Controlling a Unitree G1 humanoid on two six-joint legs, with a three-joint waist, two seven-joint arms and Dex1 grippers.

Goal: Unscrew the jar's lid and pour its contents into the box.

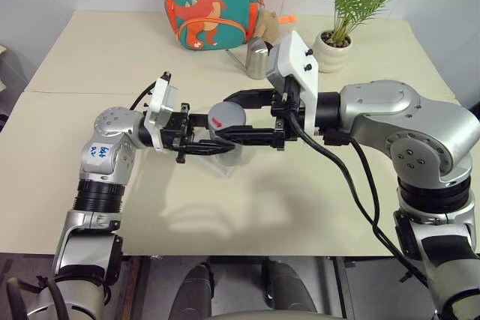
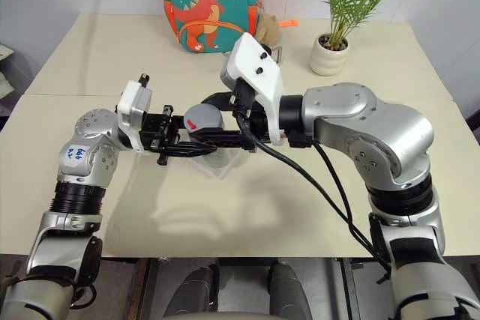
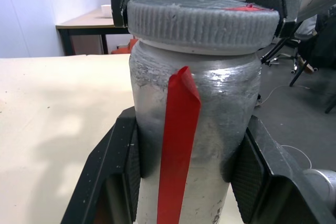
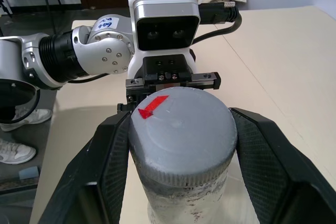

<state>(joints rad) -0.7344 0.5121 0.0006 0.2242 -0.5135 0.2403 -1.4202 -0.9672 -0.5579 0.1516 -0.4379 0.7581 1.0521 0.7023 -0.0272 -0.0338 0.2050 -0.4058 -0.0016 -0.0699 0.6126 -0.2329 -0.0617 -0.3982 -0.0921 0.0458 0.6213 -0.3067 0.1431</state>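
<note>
Above the beige table (image 1: 90, 58), the left gripper (image 1: 201, 145) reaches in level from the left and clamps the small silvery-grey cylindrical jar (image 3: 194, 129) by its body, its two black fingers (image 3: 113, 171) pressed against opposite sides. A strip of red tape (image 3: 178, 145) runs down the jar's wall between those fingers. The jar stands upright, lifted clear of the tabletop, roughly midway between the two arms.

The right gripper (image 1: 247, 115) comes in from the right and closes on the round grey ribbed screw lid (image 4: 181, 129), one finger (image 4: 102, 166) on each side of its rim. The lid sits on the jar's neck and carries a small red mark (image 4: 152, 106) on its top face.

At the far edge of the table stand a teal backpack with an orange dinosaur print (image 1: 211, 1), a steel watering can (image 1: 256, 56) just beside it, and a green plant in a white pot (image 1: 334, 46).
</note>
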